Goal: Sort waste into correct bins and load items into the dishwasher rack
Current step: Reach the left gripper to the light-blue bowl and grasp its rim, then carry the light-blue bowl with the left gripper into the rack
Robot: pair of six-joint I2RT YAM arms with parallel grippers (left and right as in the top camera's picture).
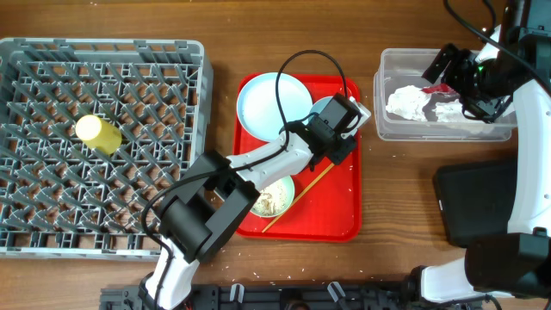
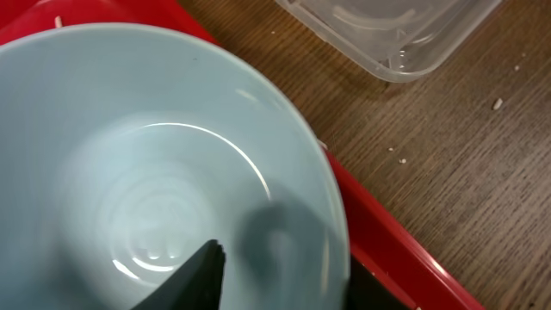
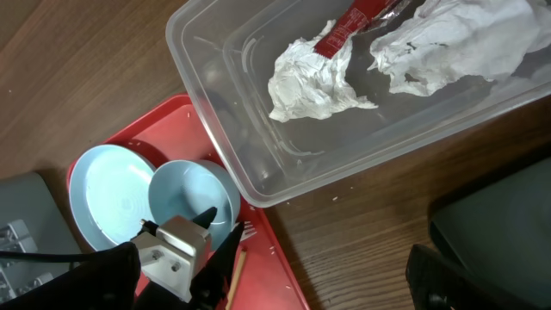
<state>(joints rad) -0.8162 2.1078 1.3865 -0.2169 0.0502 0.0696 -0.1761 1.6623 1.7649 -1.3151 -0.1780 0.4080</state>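
Observation:
My left gripper (image 1: 337,116) is closing over the red tray (image 1: 336,215). It straddles the rim of the light blue bowl (image 2: 129,129), one finger inside and one outside (image 2: 288,280). The pale blue-white plate (image 1: 267,108) lies beside that bowl. The white fork (image 3: 245,231) lies by the bowl. The pale green bowl (image 1: 275,198) holds beige crumbs. The yellow cup (image 1: 97,133) lies in the grey rack (image 1: 26,52). My right gripper (image 1: 456,73) is open and empty above the clear tub (image 1: 383,120), which holds white napkins (image 3: 314,73) and a red wrapper (image 3: 344,30).
The black bin (image 1: 473,207) stands at the right, in front of the clear tub. A wooden stick (image 1: 297,202) lies on the tray by the green bowl. Small crumbs dot the wood near the tray's right edge. The left arm's cable loops over the plate.

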